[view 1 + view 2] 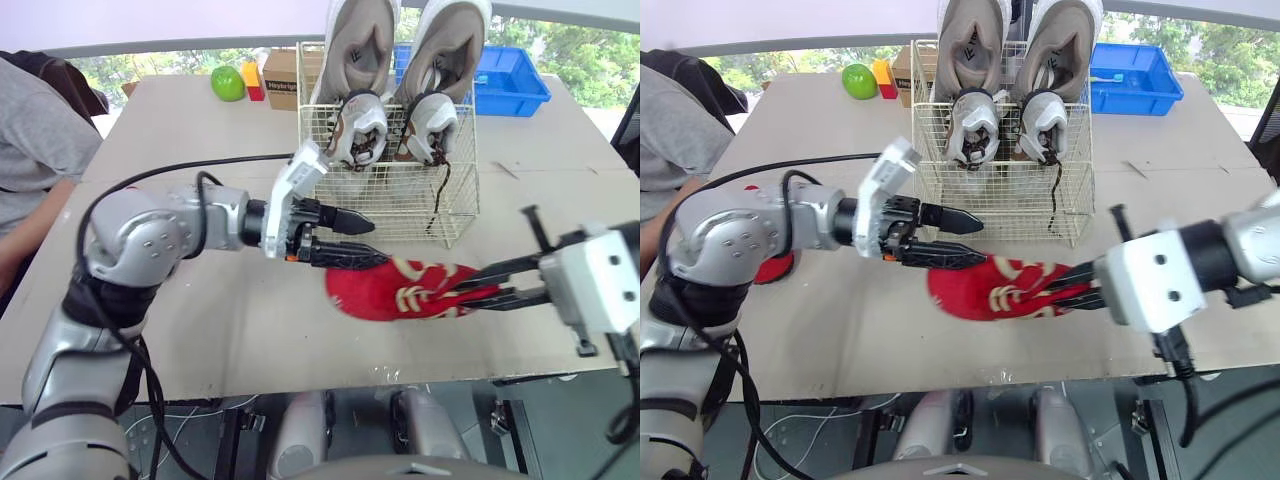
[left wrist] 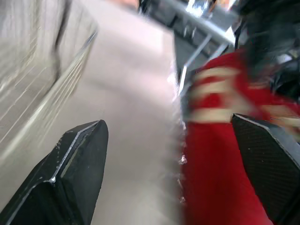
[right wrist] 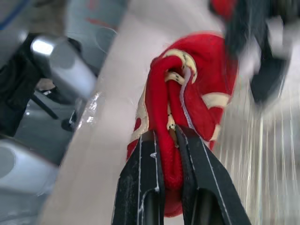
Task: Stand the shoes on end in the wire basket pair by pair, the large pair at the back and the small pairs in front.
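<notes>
1 red shoe [image 1: 400, 290]: right fingers [image 3: 145, 183] clamp it, left fingers [image 2: 70, 173] spread alongside.

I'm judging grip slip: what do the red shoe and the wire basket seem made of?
Red shoe: seemingly soft matte fabric with cream trim; its collar bunches where the right gripper pinches it. Wire basket: thin wire grid, probably metal with a pale coating.

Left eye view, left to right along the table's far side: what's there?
Green apple → cardboard box → wire basket holding the grey shoes → blue bin. The red shoe in the right hand is nearer than the basket, so omitted.
</notes>
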You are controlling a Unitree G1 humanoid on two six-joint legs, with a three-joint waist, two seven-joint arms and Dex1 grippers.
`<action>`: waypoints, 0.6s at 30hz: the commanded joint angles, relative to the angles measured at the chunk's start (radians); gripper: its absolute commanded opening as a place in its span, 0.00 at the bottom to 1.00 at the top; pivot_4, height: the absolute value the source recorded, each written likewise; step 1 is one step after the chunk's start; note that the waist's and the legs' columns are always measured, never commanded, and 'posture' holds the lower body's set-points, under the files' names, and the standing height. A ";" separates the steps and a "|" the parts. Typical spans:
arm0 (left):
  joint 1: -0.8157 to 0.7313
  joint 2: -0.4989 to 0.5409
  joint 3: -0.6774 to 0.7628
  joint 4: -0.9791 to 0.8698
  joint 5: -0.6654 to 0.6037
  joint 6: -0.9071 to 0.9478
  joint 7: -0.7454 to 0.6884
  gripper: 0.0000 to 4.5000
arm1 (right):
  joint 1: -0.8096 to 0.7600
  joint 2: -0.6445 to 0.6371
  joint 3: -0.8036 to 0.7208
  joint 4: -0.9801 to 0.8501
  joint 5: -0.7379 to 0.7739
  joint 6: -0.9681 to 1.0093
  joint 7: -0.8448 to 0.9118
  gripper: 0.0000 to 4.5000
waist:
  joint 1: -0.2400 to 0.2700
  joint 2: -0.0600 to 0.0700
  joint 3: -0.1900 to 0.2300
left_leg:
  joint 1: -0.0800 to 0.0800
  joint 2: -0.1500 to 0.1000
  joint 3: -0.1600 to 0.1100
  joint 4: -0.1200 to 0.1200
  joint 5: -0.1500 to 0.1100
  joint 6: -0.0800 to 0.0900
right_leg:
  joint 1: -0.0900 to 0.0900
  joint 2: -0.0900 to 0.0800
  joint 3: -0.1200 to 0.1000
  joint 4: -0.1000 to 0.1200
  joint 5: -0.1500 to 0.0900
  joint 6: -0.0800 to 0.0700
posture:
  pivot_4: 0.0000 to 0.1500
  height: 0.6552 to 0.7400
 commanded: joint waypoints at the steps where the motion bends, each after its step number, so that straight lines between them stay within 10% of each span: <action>1: -0.025 0.052 -0.039 -0.007 0.116 -0.042 -0.155 1.00 | -0.105 0.041 0.031 0.035 -0.015 -0.048 0.033 0.01 | 0.000 0.000 0.000 | -0.004 0.000 0.000 0.000 0.001 -0.001 | -0.004 0.000 -0.001 0.000 0.000 0.001 | 1.00 1.00; 8: -0.037 0.096 -0.018 -0.070 0.007 0.151 -0.389 1.00 | -0.212 0.143 0.106 0.125 -0.150 -0.160 0.017 0.01 | -0.001 0.001 0.001 | -0.020 0.001 0.000 0.001 0.001 -0.002 | -0.019 0.000 -0.007 0.005 -0.003 0.004 | 1.00 1.00; 15: -0.083 -0.002 0.064 -0.009 -0.074 0.337 -0.329 1.00 | -0.220 0.187 0.117 0.129 -0.169 -0.171 0.021 0.01 | 0.003 0.001 0.001 | -0.020 0.001 0.000 0.012 -0.002 0.003 | -0.019 0.000 -0.007 0.019 -0.003 0.004 | 1.00 1.00; 18: -0.127 -0.058 0.118 0.073 -0.084 0.407 -0.278 0.76 | -0.217 0.192 0.119 0.127 -0.157 -0.155 0.032 0.00 | 0.002 0.001 0.001 | -0.014 0.000 0.000 0.015 -0.001 0.003 | -0.014 0.000 -0.006 0.022 -0.005 0.000 | 1.00 1.00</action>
